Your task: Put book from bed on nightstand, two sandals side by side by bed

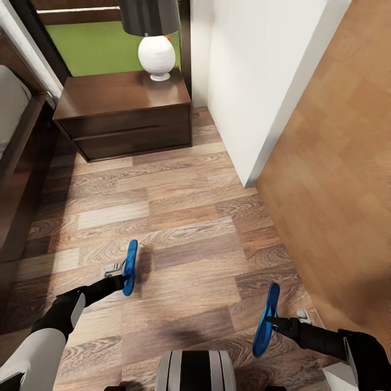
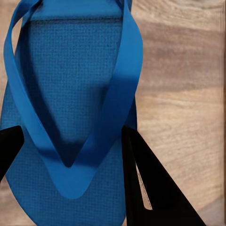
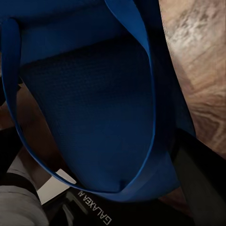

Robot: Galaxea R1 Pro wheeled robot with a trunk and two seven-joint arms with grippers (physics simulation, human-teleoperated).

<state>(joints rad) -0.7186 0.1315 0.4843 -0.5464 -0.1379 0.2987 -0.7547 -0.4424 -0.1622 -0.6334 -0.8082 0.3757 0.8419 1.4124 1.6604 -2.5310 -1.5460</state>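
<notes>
Each of my grippers holds one bright blue sandal edge-on above the wood-plank floor. The left gripper is shut on the left sandal, whose sole and straps show close up between the black fingers. The right gripper is shut on the right sandal, seen dark and close in the right wrist view. The bed with its dark frame and off-white mattress runs along the left edge. A dark brown nightstand stands ahead. The book is out of view.
A white-based lamp with a dark shade stands on the nightstand. A white wall corner juts in on the right, with an orange-brown surface beyond it. Open floor lies between me and the nightstand.
</notes>
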